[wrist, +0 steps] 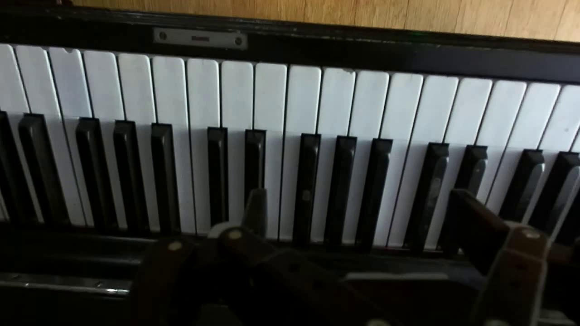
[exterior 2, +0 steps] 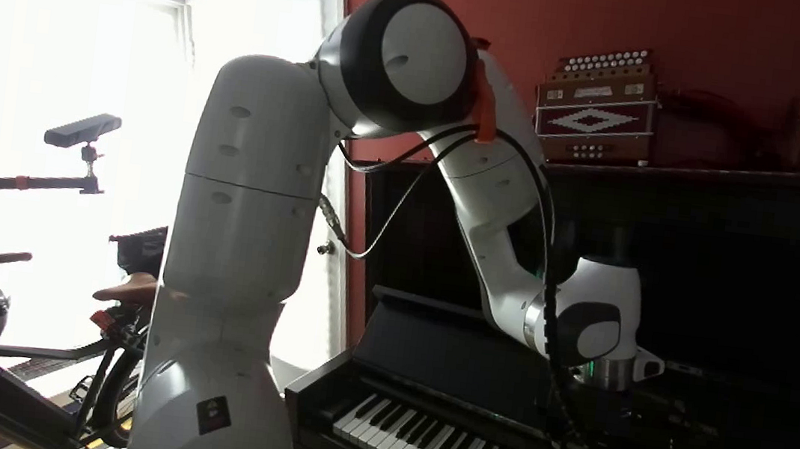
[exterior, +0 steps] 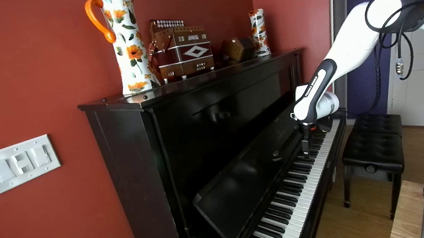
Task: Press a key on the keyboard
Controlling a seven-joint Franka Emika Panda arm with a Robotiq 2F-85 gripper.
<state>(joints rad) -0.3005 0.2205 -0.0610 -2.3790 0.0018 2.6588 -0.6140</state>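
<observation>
Notably, the wrist view shows the dark end effector [wrist: 358, 194] spread wide over the black-and-white keyboard [wrist: 270, 99] fronting the glossy black upright piano [exterior: 236, 113]; whether it touches keys is unclear. In an exterior view the white robot arm [exterior: 354, 43] hides part of the piano, whose top bears a flower-painted white jug [exterior: 130, 49].

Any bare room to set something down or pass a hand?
The padded bench, beside the piano, looks bare. You could likely reach across the keyboard between the gripper and the end nearest the light switches. Crowded: the piano top around the pitcher and accordion.
</observation>
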